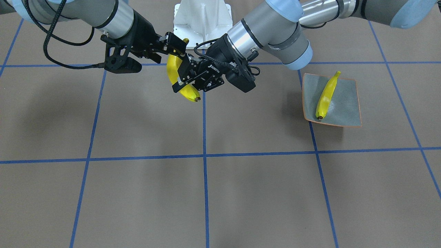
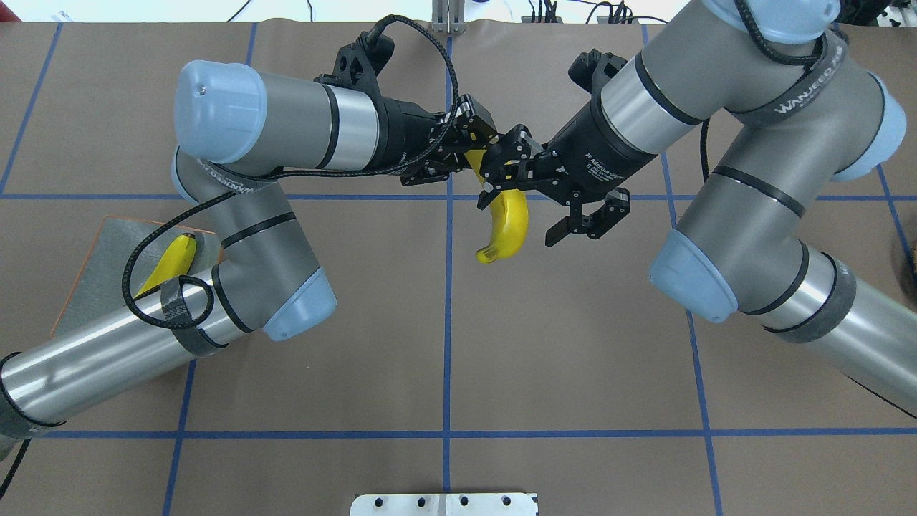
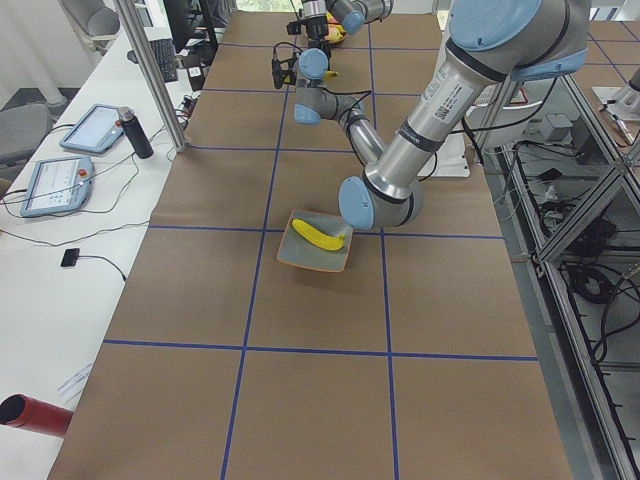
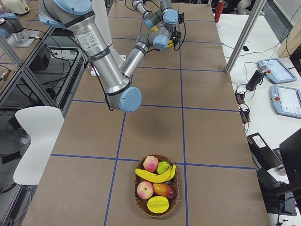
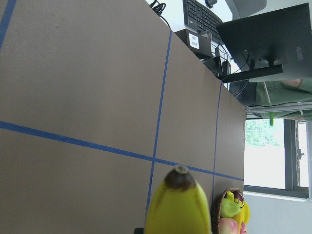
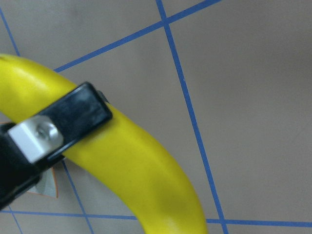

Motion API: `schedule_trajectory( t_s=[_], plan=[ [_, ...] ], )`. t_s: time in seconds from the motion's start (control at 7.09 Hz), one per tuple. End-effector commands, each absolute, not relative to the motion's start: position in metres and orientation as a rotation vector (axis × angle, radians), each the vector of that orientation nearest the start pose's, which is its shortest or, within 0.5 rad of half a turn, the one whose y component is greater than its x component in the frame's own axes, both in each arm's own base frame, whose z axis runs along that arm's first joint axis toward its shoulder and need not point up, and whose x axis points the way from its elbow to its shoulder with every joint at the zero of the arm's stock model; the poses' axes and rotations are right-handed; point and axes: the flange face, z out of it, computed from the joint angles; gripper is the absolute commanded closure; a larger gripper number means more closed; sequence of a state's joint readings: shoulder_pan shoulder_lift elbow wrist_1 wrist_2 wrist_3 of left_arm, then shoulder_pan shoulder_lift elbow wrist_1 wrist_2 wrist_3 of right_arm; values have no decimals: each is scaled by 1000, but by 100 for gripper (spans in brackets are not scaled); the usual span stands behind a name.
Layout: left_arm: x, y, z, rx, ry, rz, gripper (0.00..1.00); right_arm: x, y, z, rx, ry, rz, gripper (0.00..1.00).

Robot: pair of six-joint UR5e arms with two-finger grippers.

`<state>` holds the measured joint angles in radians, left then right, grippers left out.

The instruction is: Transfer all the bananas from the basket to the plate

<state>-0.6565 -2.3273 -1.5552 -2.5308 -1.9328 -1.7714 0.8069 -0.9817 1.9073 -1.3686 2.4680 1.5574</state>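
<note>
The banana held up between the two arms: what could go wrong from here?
The left gripper and right gripper both meet at the held banana in mid-air. If one lets go before the other grips firmly, it could fall to the table. The crowded grippers might also knock together.

Held banana (image 2: pixel 507 222): smooth, glossy yellow skin. Plate (image 1: pixel 344 103): matt grey-blue, orange rim. Surface (image 1: pixel 262 193): matt brown paper-like cover, blue tape lines. Left tool (image 1: pixel 181 80), right tool (image 1: pixel 173 48): matt black. Left arm (image 2: pixel 93 358): satin metal tube, pale blue plastic caps. Basket (image 4: pixel 151 214): rough woven wicker
</note>
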Motion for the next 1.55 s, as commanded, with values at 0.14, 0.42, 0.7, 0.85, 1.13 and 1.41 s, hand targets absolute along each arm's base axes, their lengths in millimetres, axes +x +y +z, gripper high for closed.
schedule_trajectory(
  t_s=[0.14,0.42,0.7,0.85,1.13,1.41],
  plan=[
    [472,-491,132,100,1630,-358,100,-294,-463,138,-235,-1305,226,0],
    [457,-476,209,81,1536,-336,100,-250,-486,158,-157,-1303,292,0],
    [417,-484,228,155,1369,-205,100,-219,-500,201,-73,-1265,269,0],
    [403,-468,225,169,1254,-137,100,-216,-504,220,-58,-1243,250,0],
    [385,-448,214,209,1068,31,100,-213,-510,252,-3,-1194,212,0],
    [365,-436,255,246,987,142,100,-215,-517,262,-4,-1173,232,0]
  ],
)
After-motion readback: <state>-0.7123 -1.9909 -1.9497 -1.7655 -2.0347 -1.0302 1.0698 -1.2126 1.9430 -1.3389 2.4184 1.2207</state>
